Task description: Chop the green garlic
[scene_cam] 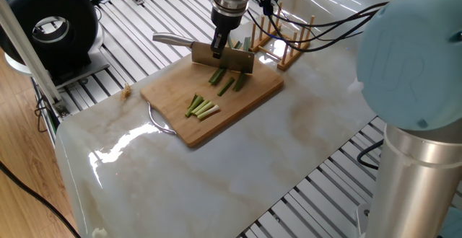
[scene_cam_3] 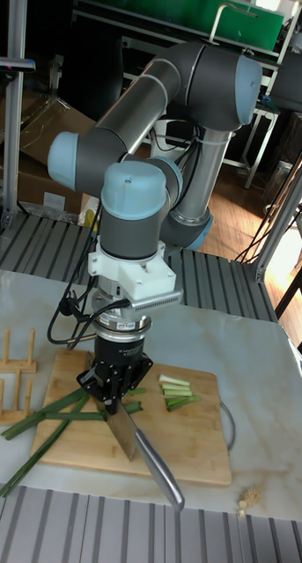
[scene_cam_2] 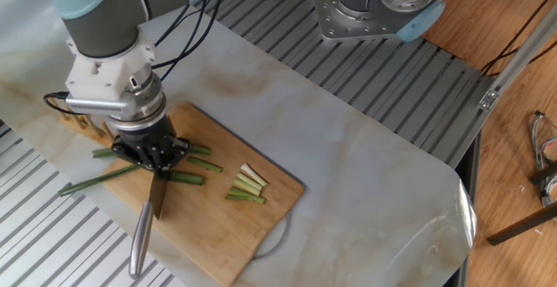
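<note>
Here the green garlic [scene_cam_2: 130, 173] lies across the far end of the bamboo cutting board [scene_cam_2: 218, 235], the end nearest the wooden peg rack [scene_cam: 285, 47]. It is a bundle of thin stalks: dark green leaves trail off the board's edge onto the marble worktop [scene_cam_2: 365, 174], while the part on the board is a paler green. A few short cut sticks [scene_cam_2: 196, 170] lie just beside the blade. Further along, toward the board's wire handle [scene_cam_2: 277, 235], a small cluster of cut pieces [scene_cam_2: 247, 187] sits together, whitish at one end and green at the other.

The gripper [scene_cam_2: 155, 155] stands directly over the stalks, pointing straight down, its fingers closed on the back of a knife [scene_cam_2: 150, 210]. The blade rests edge-down on the board, crossing the stalks, and the steel handle sticks out past the board's long edge. The uncut leaves lie on the rack side of the gripper; the cluster of pale pieces lies on the other side, well apart from the blade.
</note>
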